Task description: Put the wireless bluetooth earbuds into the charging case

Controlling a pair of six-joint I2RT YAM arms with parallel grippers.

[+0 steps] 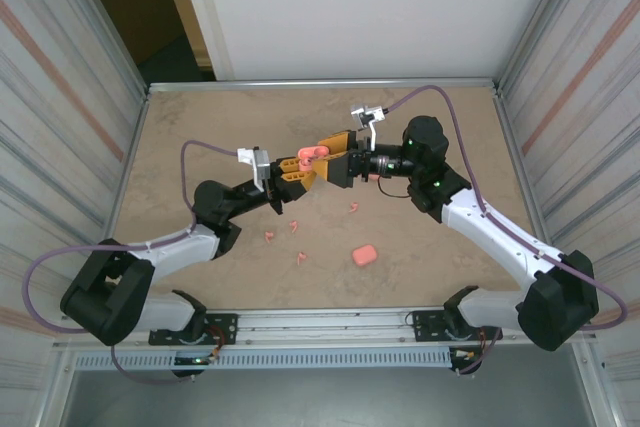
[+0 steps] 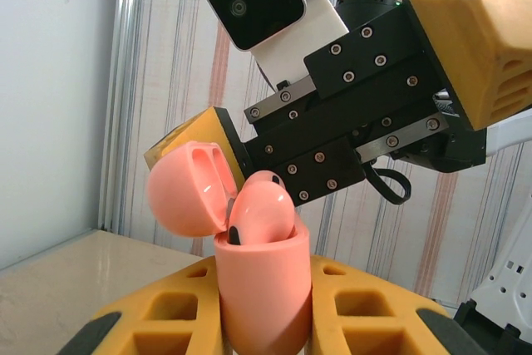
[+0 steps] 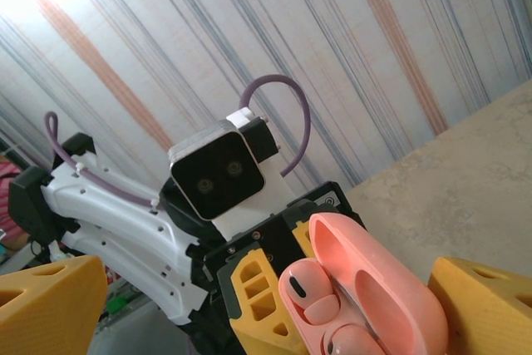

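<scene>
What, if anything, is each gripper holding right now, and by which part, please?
The left gripper clamps the open charging case by its lower body; the right gripper stands open, holding nothing.

no readable text, no labels or brands, no numbers

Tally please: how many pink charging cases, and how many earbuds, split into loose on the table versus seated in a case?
Charging cases: 3, the open charging case held up and two charging cases on the table
Loose earbuds on the table: 4
Seated earbuds in the open case: 2
Total: 9
</scene>
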